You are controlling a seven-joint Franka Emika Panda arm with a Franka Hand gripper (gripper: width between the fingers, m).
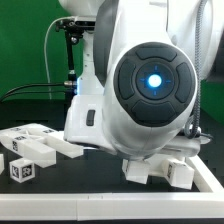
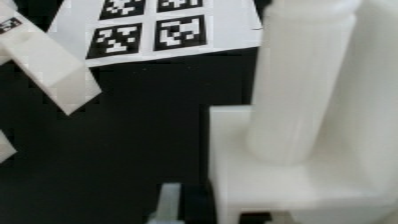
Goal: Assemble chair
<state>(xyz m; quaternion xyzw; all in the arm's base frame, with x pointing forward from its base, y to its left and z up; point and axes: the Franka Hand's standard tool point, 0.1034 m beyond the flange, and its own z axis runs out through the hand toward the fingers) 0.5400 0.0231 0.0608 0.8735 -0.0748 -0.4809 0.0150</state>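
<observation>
The big white robot body crowds my sight. Chair pieces lie on the black desk: tagged blocks toward the exterior view's left, more pieces beneath the arm. From the wrist, a round post meets a squarish block, and a flat bar lies just beside the marker board. The gripper, barely in sight, is pressed together.

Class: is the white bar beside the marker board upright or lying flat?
Lying flat: the white bar rests lengthwise on the black table.
</observation>
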